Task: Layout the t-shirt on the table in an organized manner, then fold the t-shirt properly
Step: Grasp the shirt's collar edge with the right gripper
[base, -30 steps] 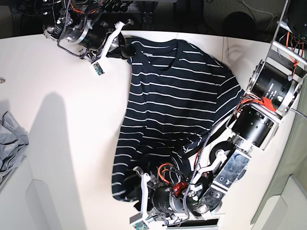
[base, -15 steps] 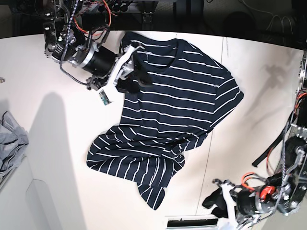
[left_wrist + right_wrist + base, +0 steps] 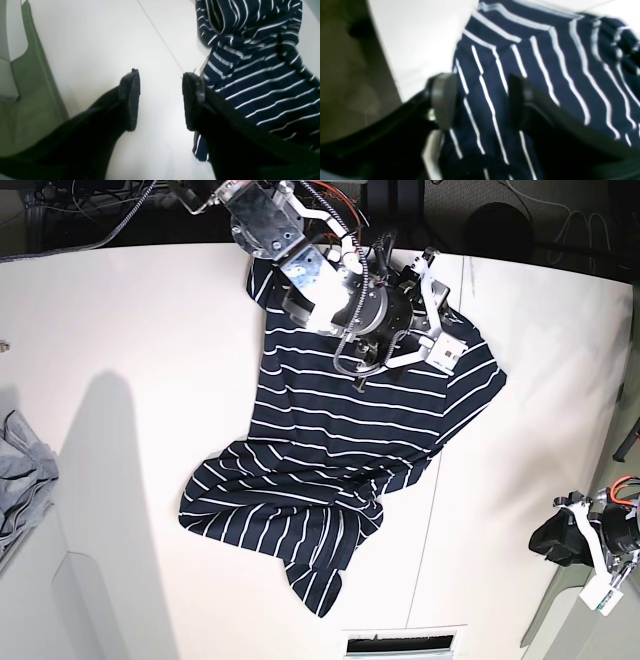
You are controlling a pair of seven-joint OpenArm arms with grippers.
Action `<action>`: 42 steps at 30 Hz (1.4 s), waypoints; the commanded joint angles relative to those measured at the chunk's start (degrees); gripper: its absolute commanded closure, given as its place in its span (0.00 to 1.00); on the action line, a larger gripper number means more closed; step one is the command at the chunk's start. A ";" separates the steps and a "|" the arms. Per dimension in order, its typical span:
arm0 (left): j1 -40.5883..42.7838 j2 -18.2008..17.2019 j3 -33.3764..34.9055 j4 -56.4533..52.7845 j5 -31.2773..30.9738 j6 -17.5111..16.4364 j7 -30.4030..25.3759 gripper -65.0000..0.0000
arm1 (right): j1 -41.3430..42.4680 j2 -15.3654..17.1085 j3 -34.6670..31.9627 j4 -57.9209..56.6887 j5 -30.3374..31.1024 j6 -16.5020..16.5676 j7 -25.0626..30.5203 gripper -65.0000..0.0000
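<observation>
T-shirt (image 3: 340, 450) crumpled mid-table (image 3: 150, 380), hem bunched toward near edge; right gripper (image 3: 480, 100) agape over shoulder, left gripper (image 3: 160, 100) agape and empty off near-right corner: best pinch hem corners, draw flat.

The right claw (image 3: 437, 315) has swung from the t-shirt's (image 3: 340, 450) collar side across to its other shoulder, where its jaws now stand apart over the striped fabric. The left claw (image 3: 562, 540) has drawn back toward the tabletop's (image 3: 150, 360) edge, clear of the t-shirt's crumpled hem, jaws apart and empty.
</observation>
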 commanded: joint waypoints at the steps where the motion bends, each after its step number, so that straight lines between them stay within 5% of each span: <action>1: -1.31 -0.87 -0.66 0.81 -1.11 -0.39 -1.20 0.54 | 1.90 -0.92 -1.70 -0.92 -0.28 -1.70 1.14 0.40; 7: 0.85 -0.70 -0.66 0.81 -1.14 -0.39 -1.22 0.54 | 3.89 -2.43 -9.29 -7.34 -1.60 -4.04 1.79 0.37; 14: 1.16 -0.55 -0.66 0.81 -1.11 -0.39 -1.22 0.54 | 4.42 -2.43 -9.92 -14.43 -4.61 -6.93 4.79 0.37; 19: 1.16 -0.52 -0.66 0.81 -1.14 -0.39 -1.38 0.54 | 4.55 -2.43 -9.90 -15.93 -7.41 -12.57 4.79 0.37; 21: 1.14 -0.26 -0.66 0.81 -1.14 -0.39 -1.66 0.54 | 5.11 -2.43 -9.90 -15.91 -7.52 -12.81 4.81 0.46; 25: 1.40 0.26 -0.66 0.81 -1.11 -0.39 -1.62 0.54 | 6.19 -2.43 -9.90 -15.80 -7.96 -12.83 5.60 0.99; 34: 1.64 0.24 -0.66 0.81 -1.09 -0.39 -1.64 0.54 | 7.28 -2.43 -9.90 -7.17 -9.25 -13.11 4.22 1.00; 42: 1.62 0.22 -0.66 0.81 -0.63 -0.42 -1.64 0.54 | 6.75 -2.43 -6.67 12.83 -13.40 -19.04 -5.38 1.00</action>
